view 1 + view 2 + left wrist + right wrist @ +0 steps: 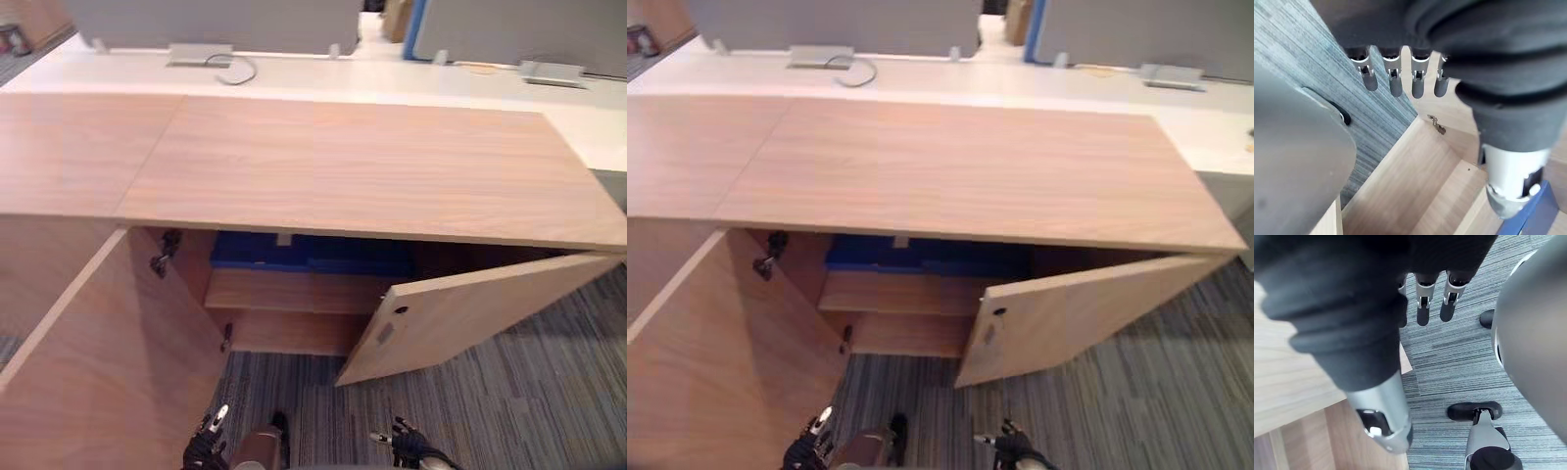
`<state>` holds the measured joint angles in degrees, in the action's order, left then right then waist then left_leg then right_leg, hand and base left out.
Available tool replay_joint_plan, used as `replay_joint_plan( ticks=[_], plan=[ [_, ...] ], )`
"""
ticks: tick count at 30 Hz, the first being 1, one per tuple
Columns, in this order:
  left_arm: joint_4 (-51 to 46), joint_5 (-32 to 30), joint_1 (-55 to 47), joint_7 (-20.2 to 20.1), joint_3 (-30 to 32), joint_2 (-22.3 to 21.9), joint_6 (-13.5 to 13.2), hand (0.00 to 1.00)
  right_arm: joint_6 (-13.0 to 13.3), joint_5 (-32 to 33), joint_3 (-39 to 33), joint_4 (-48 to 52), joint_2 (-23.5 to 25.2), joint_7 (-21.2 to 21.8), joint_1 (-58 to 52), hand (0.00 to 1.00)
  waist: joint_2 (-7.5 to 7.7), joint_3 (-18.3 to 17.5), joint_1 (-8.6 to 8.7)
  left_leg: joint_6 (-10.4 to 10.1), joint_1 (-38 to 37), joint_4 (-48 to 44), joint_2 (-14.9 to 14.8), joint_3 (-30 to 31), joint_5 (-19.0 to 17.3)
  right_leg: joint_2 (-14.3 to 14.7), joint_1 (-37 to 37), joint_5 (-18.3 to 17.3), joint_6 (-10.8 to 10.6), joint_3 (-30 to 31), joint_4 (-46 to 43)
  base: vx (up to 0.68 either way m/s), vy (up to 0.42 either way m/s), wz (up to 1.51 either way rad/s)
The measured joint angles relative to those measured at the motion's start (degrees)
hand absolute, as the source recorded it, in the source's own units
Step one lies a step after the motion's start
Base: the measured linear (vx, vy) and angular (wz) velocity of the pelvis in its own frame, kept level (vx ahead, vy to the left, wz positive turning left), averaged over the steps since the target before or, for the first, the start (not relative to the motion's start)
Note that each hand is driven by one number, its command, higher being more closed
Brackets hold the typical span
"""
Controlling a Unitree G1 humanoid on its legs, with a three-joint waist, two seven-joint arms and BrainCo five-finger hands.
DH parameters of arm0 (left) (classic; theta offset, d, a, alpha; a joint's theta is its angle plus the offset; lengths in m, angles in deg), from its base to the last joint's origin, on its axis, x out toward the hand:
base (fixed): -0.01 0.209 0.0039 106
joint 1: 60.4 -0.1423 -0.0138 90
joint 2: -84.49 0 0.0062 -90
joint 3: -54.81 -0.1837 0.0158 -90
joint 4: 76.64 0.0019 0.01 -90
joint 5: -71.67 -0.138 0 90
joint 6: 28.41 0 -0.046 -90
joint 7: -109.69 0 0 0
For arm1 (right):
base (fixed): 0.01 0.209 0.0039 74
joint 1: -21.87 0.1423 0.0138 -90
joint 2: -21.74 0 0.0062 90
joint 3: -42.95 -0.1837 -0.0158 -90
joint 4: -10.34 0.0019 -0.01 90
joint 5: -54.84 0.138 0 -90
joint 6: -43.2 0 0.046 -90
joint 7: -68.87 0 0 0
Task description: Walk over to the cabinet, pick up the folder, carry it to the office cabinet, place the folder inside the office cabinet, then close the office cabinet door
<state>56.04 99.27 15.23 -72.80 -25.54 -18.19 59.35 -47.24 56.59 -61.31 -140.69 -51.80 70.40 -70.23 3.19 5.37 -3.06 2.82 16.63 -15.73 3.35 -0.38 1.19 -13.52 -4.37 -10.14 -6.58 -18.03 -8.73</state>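
Observation:
A blue folder lies flat on the upper shelf inside the wooden office cabinet, under its top. The cabinet's left door swings wide toward me. Its right door stands about half open. My left hand hangs low by the left door, open, with straight fingers that hold nothing. A corner of the folder shows past its thumb. My right hand hangs low over the carpet in front of the right door, open and empty, its fingers pointing down.
Behind the cabinet runs a white desk with grey partition panels and cable boxes. Striped grey carpet covers the floor in front. A lower shelf shows inside the cabinet.

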Motion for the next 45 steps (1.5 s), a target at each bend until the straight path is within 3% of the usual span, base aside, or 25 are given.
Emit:
replay_joint_plan(
  ticks=[5,8,10,11,13,14,15,18,20,21,22,25,31,34,37,38,40,41,42,43,44,45],
  plan=[
    [3.9,-2.9,1.4,-0.1,0.3,0.8,-0.6,0.0,0.0,1.6,-2.5,-0.4,0.6,0.1,0.0,0.0,0.44,0.2,0.06,-0.1,-9.9,20.1,1.7,1.6,10.8,-0.6,-1.0,-0.2,0.5,-0.7,0.4,-0.06,-0.018,0.19],
    [4.8,-3.5,2.0,-0.4,1.9,0.4,-0.6,0.0,0.0,1.6,-2.5,-0.4,0.6,0.2,-0.4,0.0,0.67,0.4,0.69,0.3,-10.5,21.1,2.4,3.7,11.9,-1.0,-1.9,-0.7,0.6,-2.4,-0.7,-0.06,0.006,0.26],
    [5.2,-4.6,2.4,-0.5,4.1,0.2,-0.6,0.0,0.2,1.5,-2.6,1.2,1.0,0.4,-2.3,0.0,1.32,0.4,1.12,1.5,-10.6,21.1,4.3,5.6,10.9,-2.8,-2.7,-2.1,-0.5,-4.1,-2.5,-0.01,0.052,0.59],
    [7.1,-5.6,3.3,-0.5,5.6,-0.3,-0.8,0.0,0.2,1.5,-2.6,2.6,1.1,0.6,-3.5,0.0,1.2,0.1,1.1,3.4,-10.7,21.2,5.0,6.5,9.0,-3.6,-3.0,-2.7,1.1,-3.8,-4.5,0.03,0.07,0.53],
    [10.5,-7.3,4.9,-0.3,8.0,-0.9,-0.9,0.0,0.5,1.7,-3.2,4.9,1.1,0.9,-4.4,0.0,-0.03,0.3,1.95,3.5,-10.7,20.7,4.6,8.4,8.8,-2.2,-0.9,-1.0,6.6,2.7,-10.3,0.0,0.083,0.63],
    [12.1,-8.3,5.4,-0.3,8.6,-1.2,-0.9,0.0,0.8,1.6,-3.8,6.0,1.1,1.0,-4.8,0.0,-1.59,-0.4,2.68,3.5,-10.9,20.6,3.5,10.2,8.8,0.1,1.7,0.0,9.2,8.6,-14.1,-0.01,0.067,1.27],
    [13.1,-10.0,6.0,-0.1,9.6,-1.5,-1.0,0.0,0.9,1.7,-3.9,6.9,1.4,1.3,-6.0,0.0,-1.78,-1.2,2.97,3.2,-10.6,20.8,2.2,12.8,8.6,4.4,2.3,-0.8,7.8,15.3,-13.4,0.0,0.017,1.3],
    [13.1,-11.5,6.1,0.9,12.4,-1.6,-1.2,0.0,1.2,1.7,-4.3,4.5,2.2,1.8,-5.5,0.0,0.42,-2.0,2.14,2.4,-10.1,21.0,3.2,15.8,8.3,8.1,3.7,0.3,5.5,16.3,-6.6,-0.02,-0.149,1.15],
    [13.3,-12.5,6.0,1.1,12.3,-1.5,-1.6,0.0,1.2,1.7,-4.6,3.1,2.0,2.1,-5.0,0.0,0.85,-2.6,2.2,0.9,-9.8,21.0,4.5,16.6,7.4,7.5,4.4,-0.2,5.1,15.6,-5.5,-0.02,-0.157,0.57],
    [13.7,-14.8,6.4,1.3,12.4,-0.6,-2.4,0.0,1.6,1.6,-4.6,0.3,2.3,2.5,-4.2,0.0,3.09,-3.7,2.14,1.5,-6.7,13.0,7.2,15.3,7.6,4.3,4.7,-3.3,2.5,16.4,-4.1,0.02,-0.134,0.28],
    [14.1,-15.7,6.2,1.5,12.0,-1.0,-2.3,0.0,1.6,1.5,-4.6,0.1,1.0,2.9,-3.9,0.0,1.59,-4.0,2.24,1.3,-6.4,11.8,6.3,15.2,5.5,5.4,4.9,-3.6,2.6,16.6,-4.5,0.1,-0.175,0.04],
    [14.2,-21.0,6.0,2.1,9.1,0.5,-3.1,0.0,1.8,1.8,-3.8,-2.1,-0.3,2.8,-3.5,0.0,1.13,-4.6,2.59,0.4,-7.4,14.7,4.9,13.7,5.8,6.5,4.6,-2.3,3.3,18.1,-1.7,0.08,-0.115,-0.19],
    [15.8,-34.5,8.4,2.0,0.3,4.2,-3.9,0.0,2.6,1.7,-1.9,-2.6,-0.4,2.1,-3.0,0.0,1.76,-4.4,3.58,-0.6,-9.4,16.5,3.7,14.8,7.1,7.8,1.9,-0.7,3.0,17.6,1.2,0.07,-0.101,0.02],
    [16.4,-36.4,9.6,0.9,-3.0,4.9,-3.9,0.0,2.8,1.6,-1.9,-3.9,-0.6,2.2,-2.3,0.0,1.74,-4.1,3.75,-0.9,-9.1,15.3,4.0,17.3,6.9,8.2,0.2,-0.4,3.0,15.4,1.1,0.08,-0.087,0.51],
    [16.2,-36.6,11.5,0.8,-4.8,4.9,-3.8,0.0,2.8,1.6,-2.0,-4.8,-0.8,2.5,-1.1,0.0,1.18,-1.9,3.7,-1.6,-5.7,8.4,4.0,14.8,4.4,8.8,-0.8,1.0,3.5,13.2,0.1,-0.02,-0.02,0.55],
    [16.0,-36.3,12.1,0.8,-4.7,4.9,-3.8,0.0,2.8,1.6,-2.1,-4.9,-1.4,2.5,-0.3,0.0,-0.26,-0.2,3.42,0.6,-2.6,1.7,0.3,5.0,-1.8,10.3,-1.7,1.0,3.6,13.3,-0.2,-0.12,0.014,0.14],
    [16.0,-36.3,11.9,0.8,-4.7,4.6,-3.8,0.0,2.8,1.6,-2.1,-4.8,-1.6,2.5,0.0,0.0,-0.55,-0.1,3.38,0.5,-2.5,0.8,-0.5,2.1,-3.5,10.7,-2.2,0.9,3.8,13.2,-0.3,-0.13,-0.018,-0.01],
    [15.9,-36.1,11.9,0.8,-4.7,4.7,-3.7,0.0,2.7,1.6,-2.0,-4.8,-1.6,2.4,0.0,0.0,-0.5,-0.1,3.33,0.5,-2.8,1.9,0.0,0.9,-3.8,10.2,-2.4,-0.3,5.5,13.1,1.1,-0.12,0.024,0.12],
    [16.2,-35.5,12.1,0.8,-3.7,4.8,-3.6,0.0,2.7,2.0,-2.5,-5.0,-1.0,2.5,-0.2,0.0,1.33,0.0,4.27,1.3,-2.7,0.5,1.1,-1.8,-4.2,7.8,-2.1,-1.5,6.4,12.6,3.5,-0.13,0.053,0.12],
    [16.0,-34.4,11.9,0.8,-2.3,4.3,-3.7,0.0,2.8,2.3,-3.7,-4.7,-0.8,2.5,-0.4,0.0,0.99,0.1,3.99,2.1,-1.0,-8.4,0.0,-4.4,-6.5,7.1,-1.4,-1.3,6.2,12.3,2.6,-0.08,0.066,0.08],
    [16.0,-34.3,11.5,0.8,-1.7,4.1,-3.7,0.0,2.8,2.5,-4.3,-4.1,-1.0,2.5,-0.7,0.0,-0.06,0.0,3.56,1.5,-0.9,-12.6,-1.3,-5.1,-8.8,7.6,-1.5,-1.4,6.1,12.3,2.3,0.0,0.065,0.03],
    [17.4,-34.3,10.2,0.8,-1.1,3.5,-3.4,0.0,2.9,3.7,-4.9,-2.7,-1.9,2.3,-1.6,0.0,-2.63,-0.9,4.2,0.5,-3.4,-9.6,-2.3,-2.8,-13.0,9.5,-2.0,-1.6,4.2,12.0,2.1,0.06,0.06,0.19]
  ],
)
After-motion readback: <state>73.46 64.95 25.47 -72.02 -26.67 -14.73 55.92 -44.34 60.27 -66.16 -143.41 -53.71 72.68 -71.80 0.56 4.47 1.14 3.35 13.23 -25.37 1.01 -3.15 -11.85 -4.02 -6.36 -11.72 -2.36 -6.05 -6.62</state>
